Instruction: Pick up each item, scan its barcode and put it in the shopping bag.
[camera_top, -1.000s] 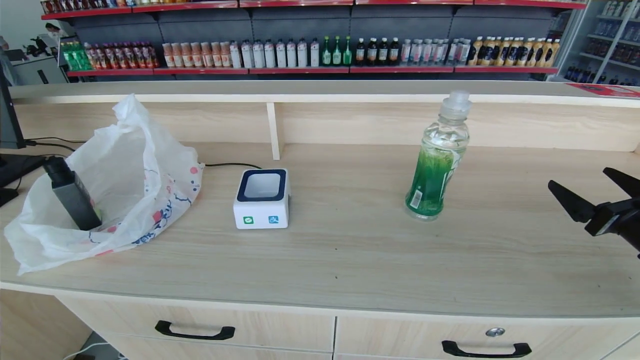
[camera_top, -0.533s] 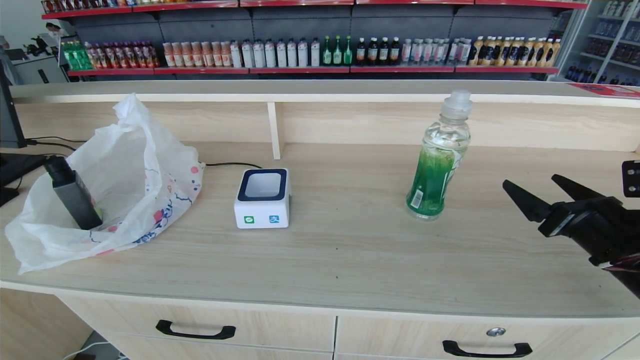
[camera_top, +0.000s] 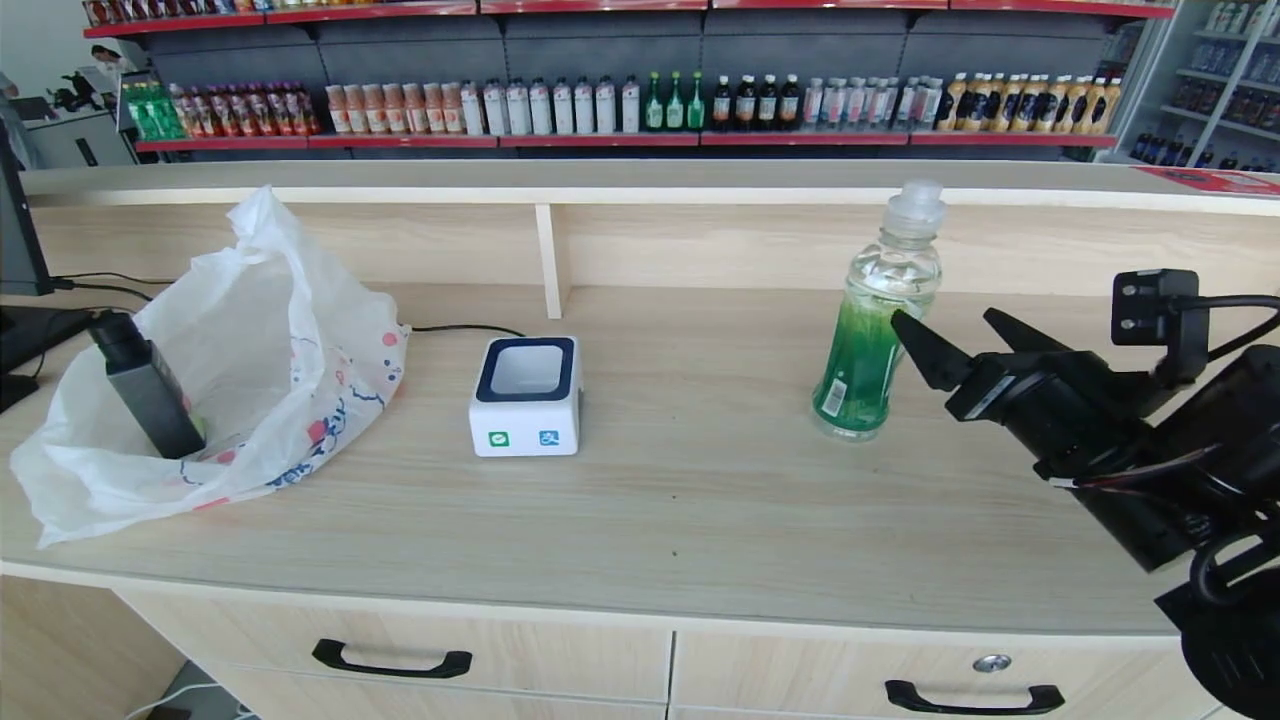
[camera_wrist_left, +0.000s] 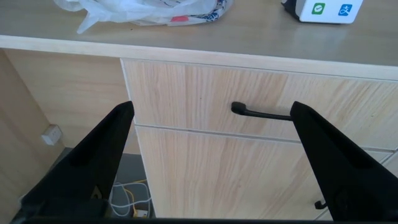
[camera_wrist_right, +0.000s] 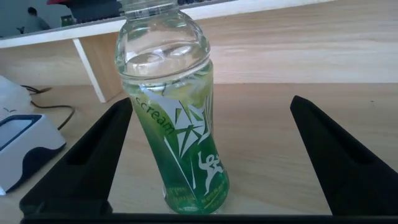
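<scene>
A clear bottle with a green label (camera_top: 877, 320) stands upright on the wooden counter (camera_top: 700, 500), right of centre; it also shows close up as the bottle (camera_wrist_right: 174, 118). My right gripper (camera_top: 950, 335) hangs open just right of it, fingertips level with its middle, not touching; in the wrist view the bottle stands ahead of the open right gripper (camera_wrist_right: 211, 124), nearer one finger. A white scanner box (camera_top: 524, 396) sits mid-counter. The white shopping bag (camera_top: 230, 370) lies at the left with a dark grey bottle (camera_top: 145, 385) in it. My left gripper (camera_wrist_left: 211, 118) is open, low in front of the drawers.
A raised wooden ledge (camera_top: 640, 190) with a thin divider (camera_top: 546, 258) backs the counter. A cable (camera_top: 465, 328) runs from the scanner behind the bag. A monitor base (camera_top: 25, 340) stands at the far left. Drawers with black handles (camera_wrist_left: 261, 112) lie below the counter edge.
My right arm has moved left across the counter, from the right edge to just beside the green bottle, its fingers staying open. Bottle, scanner and bag have not moved.
</scene>
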